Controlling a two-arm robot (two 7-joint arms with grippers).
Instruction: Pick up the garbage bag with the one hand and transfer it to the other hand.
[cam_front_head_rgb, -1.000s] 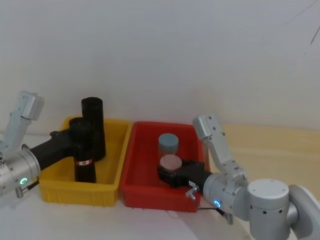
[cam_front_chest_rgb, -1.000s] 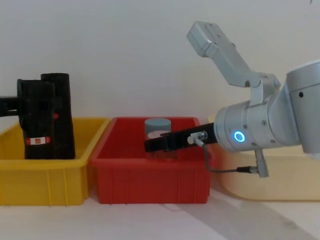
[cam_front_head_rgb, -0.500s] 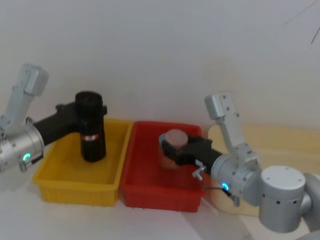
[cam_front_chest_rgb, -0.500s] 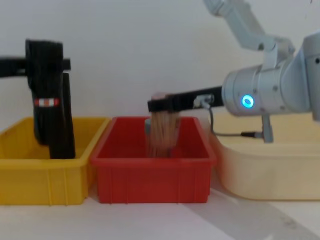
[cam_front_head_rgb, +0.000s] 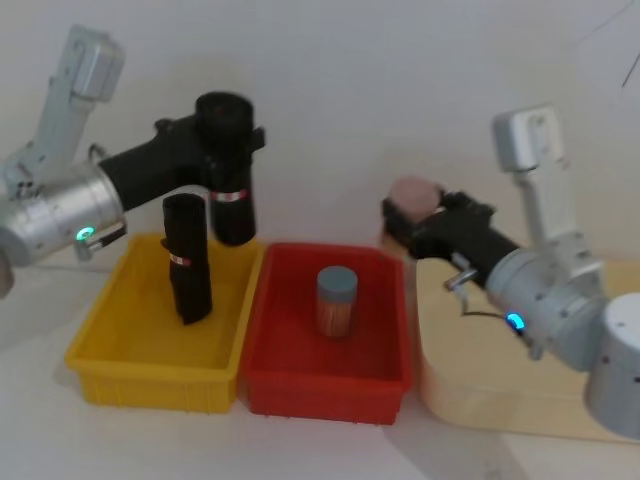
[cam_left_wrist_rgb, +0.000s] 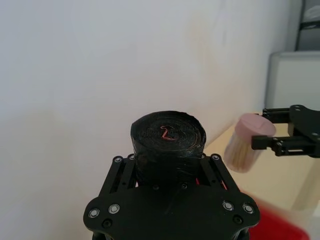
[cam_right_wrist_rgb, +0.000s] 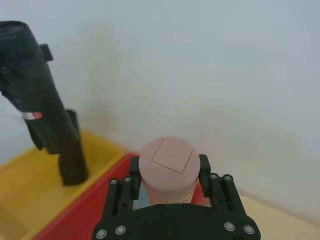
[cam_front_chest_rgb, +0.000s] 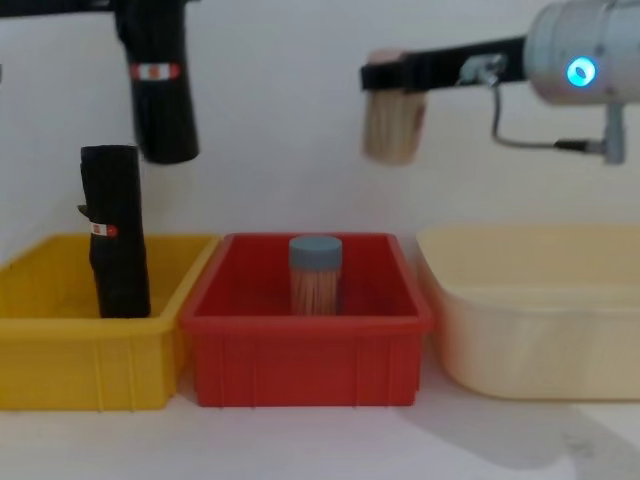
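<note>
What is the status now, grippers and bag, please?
Left gripper shut on bag, high over yellow bin. Right gripper shut on pink-capped jar, up near cream tub. Jar likely blocks handover.

Robot lab bench: bare white wall (cam_front_head_rgb: 350, 90), white tabletop (cam_front_chest_rgb: 300, 440), yellow bin (cam_front_chest_rgb: 90, 375), red bin (cam_front_chest_rgb: 305, 370), cream tub (cam_front_chest_rgb: 530, 345).

Soft, even, fairly bright light fills the scene, and the plain white wall (cam_front_head_rgb: 400, 100) carries no glare. Faint, soft-edged shadows lie on the white bench (cam_front_chest_rgb: 300, 440) far below the right end effector (cam_front_chest_rgb: 392, 78), in front of the cream plastic tub (cam_front_chest_rgb: 530, 330). The blue ring light (cam_front_chest_rgb: 578, 72) behind that end effector blooms. The black roll of garbage bags (cam_left_wrist_rgb: 168, 137) clamped in the left end effector (cam_left_wrist_rgb: 168, 167) looks crisp, while the pink-lidded jar of toothpicks (cam_left_wrist_rgb: 247, 150) gripped beyond it is blurred.
</note>
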